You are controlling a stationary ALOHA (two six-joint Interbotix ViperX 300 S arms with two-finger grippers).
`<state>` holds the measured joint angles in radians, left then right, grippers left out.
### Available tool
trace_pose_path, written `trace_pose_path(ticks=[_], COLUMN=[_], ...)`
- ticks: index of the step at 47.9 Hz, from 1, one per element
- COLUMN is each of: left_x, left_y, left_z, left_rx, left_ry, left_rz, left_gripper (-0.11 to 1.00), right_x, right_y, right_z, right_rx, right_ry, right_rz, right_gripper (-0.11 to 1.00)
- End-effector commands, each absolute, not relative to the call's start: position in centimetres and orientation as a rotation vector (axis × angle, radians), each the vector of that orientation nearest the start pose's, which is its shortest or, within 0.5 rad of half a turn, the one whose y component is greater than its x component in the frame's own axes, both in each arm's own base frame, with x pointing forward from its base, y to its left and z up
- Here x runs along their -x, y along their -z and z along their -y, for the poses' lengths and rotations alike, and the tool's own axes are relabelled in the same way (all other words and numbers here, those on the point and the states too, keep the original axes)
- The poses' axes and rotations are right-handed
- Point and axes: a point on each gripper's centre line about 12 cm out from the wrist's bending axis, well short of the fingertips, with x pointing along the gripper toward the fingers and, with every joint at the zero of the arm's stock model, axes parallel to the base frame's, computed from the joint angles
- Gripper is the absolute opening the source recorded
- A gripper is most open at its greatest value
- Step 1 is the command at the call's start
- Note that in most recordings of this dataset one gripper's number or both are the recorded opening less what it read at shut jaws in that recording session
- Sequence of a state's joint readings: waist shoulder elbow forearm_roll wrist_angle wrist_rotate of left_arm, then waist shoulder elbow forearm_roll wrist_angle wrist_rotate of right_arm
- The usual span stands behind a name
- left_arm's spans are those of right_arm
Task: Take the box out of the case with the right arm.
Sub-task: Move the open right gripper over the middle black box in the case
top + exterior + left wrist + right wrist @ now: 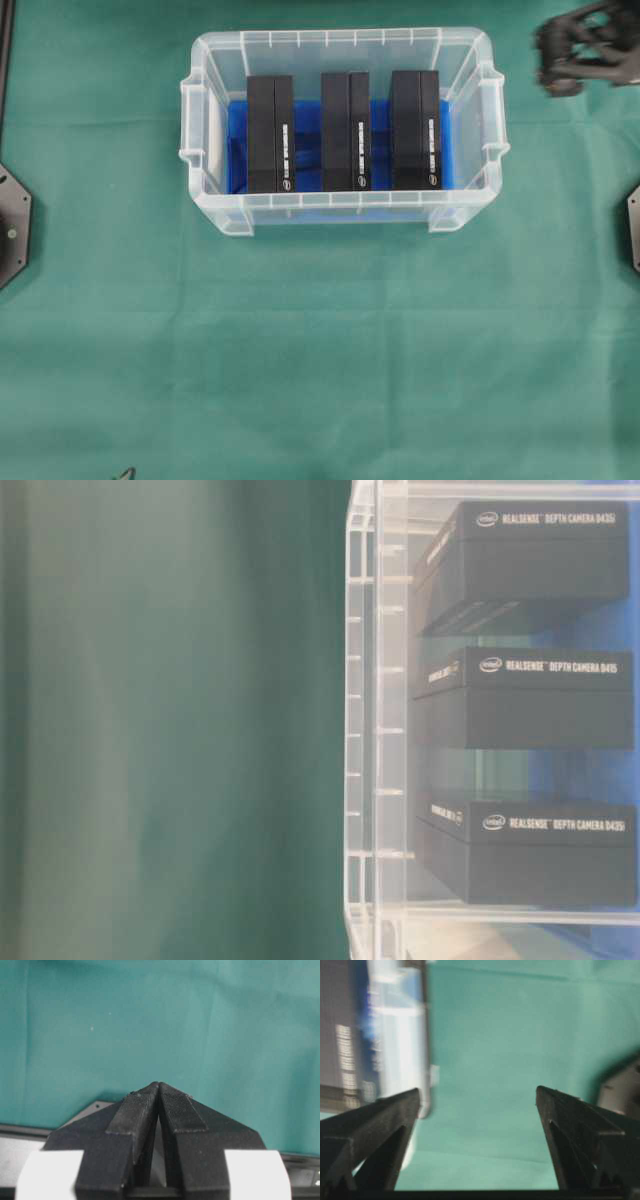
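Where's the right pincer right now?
In the overhead view the right pincer is at the top right, above the green cloth, just outside the case, open and empty.

Three black boxes [535, 705] each read "intel REALSENSE DEPTH CAMERA" in white, the middle one with "D415", the other two with "D435i". Print on their adjoining sides is illegible.

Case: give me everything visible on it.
The case is a clear, translucent plastic tub, rectangular, with rim handles at both short ends and ribbing under the rim. It sits upright and lidless on the green cloth, in the upper middle of the overhead view. A bright blue sheet lines its bottom. Three black boxes stand inside, side by side: left, middle, right. No gripper touches it.
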<state>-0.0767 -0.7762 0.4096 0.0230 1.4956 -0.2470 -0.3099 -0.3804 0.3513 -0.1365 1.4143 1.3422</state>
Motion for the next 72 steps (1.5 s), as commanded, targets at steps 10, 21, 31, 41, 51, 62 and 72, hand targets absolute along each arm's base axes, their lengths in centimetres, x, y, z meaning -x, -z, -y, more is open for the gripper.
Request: trace_pose_path(ticks=[10, 21, 31, 41, 51, 62, 72], left_x=[-16.1, -15.7, -15.5, -15.5, -15.5, -15.4, -15.4], left_y=[-39.1, -39.2, -39.2, -39.2, -39.2, -39.2, -39.2], left_z=[0.9, 0.9, 0.9, 0.9, 0.9, 0.9, 0.9], left_rx=[0.158, 0.161, 0.16, 0.158, 0.157, 0.159, 0.159], left_ry=[-0.088, -0.087, -0.09, -0.091, -0.089, -0.091, -0.088], left_rz=[-1.102, -1.097, -1.115, -1.117, -1.117, -1.115, -1.114], left_gripper=[0.0, 0.0, 0.0, 0.0, 0.0, 0.0, 0.0], right_x=[-32.5, -37.9, -41.3, -43.0, -43.7, -43.9, -44.1], right_y=[-33.4, -33.8, -33.4, -33.6, -33.6, -33.4, -33.3], right_z=[10.0, 10.3, 9.9, 9.8, 9.8, 9.7, 9.7], right_rx=[-1.169, -1.158, -1.149, -1.143, -1.143, -1.14, -1.141], right_ry=[1.176, 1.154, 1.124, 1.099, 1.091, 1.075, 1.072], right_rz=[-0.927, -0.899, -0.9, -0.887, -0.887, -0.892, -0.889], right_gripper=[0.93, 0.93, 0.93, 0.93, 0.93, 0.93, 0.93])
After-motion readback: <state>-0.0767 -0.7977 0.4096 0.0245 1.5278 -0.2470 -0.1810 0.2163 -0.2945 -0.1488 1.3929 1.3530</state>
